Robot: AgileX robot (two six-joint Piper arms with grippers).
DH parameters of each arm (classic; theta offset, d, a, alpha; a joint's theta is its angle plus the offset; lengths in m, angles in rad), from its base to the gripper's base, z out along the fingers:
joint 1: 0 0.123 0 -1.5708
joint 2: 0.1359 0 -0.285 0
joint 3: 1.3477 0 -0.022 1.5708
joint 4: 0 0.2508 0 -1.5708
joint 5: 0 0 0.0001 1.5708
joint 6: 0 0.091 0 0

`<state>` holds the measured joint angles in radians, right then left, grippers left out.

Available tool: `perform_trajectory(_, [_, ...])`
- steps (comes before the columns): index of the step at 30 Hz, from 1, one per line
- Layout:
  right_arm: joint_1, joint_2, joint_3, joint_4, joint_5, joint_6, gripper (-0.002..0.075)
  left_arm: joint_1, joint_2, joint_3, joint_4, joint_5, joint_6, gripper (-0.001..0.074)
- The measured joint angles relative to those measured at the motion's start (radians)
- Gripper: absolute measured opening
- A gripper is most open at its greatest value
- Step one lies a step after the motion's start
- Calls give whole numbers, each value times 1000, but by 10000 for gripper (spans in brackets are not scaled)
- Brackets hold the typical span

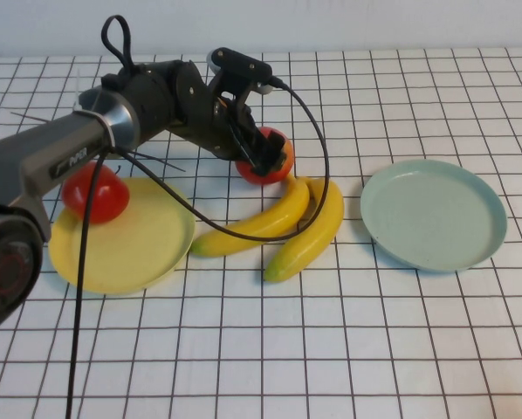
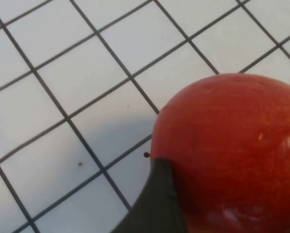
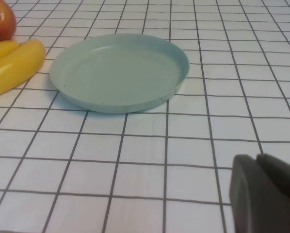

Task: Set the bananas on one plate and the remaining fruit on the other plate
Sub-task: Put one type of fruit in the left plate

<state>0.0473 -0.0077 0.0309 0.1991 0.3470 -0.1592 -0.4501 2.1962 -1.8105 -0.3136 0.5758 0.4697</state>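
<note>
Nearest, the left gripper point(image 1: 263, 160) is clamped on the second apple point(image 1: 270, 157) at frame centre; yellow plate point(image 1: 156, 253) lies lower left. Right gripper point(image 3: 266, 194) sits low near the pale blue-green plate point(image 3: 176, 73); it is together.

L claw point(image 1: 263, 159) clamped on apple point(image 1: 274, 161), beside bananas point(image 1: 283, 223).

One apple point(image 1: 95, 194) sits on the back edge of the left plate point(image 1: 121, 236). The two bananas point(image 1: 283, 223) lie side by side in the middle, between the plates. The other plate point(image 1: 433, 214) is on the right. The second apple point(image 1: 270, 157) is just behind the bananas, inside the left gripper point(image 1: 263, 159). The right gripper point(image 3: 266, 194) sits before the right plate.
</note>
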Motion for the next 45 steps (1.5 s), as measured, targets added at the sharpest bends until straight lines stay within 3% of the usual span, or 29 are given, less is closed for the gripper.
perform_trajectory(5, [0,0,0,0,0,0,-15,0,0,-8,-19,23,-5,574])
perform_trajectory(11, [0,0,0,0,0,0,-15,0,-28,-75,24,196,-11,574])
perform_trajectory(21, [0,0,0,0,0,0,-15,0,-175,-103,424,592,-190,574])
perform_trajectory(27, [0,0,0,0,0,0,-15,0,-175,-53,508,641,-224,574])
perform_trajectory(37, [0,0,0,0,0,0,-15,104,-175,9,329,621,-212,577])
perform_trajectory(41, [0,0,0,0,0,0,-15,162,-175,9,251,624,-176,659])
perform_trajectory(45, [0,0,0,0,0,0,-15,231,-175,9,123,643,-118,668])
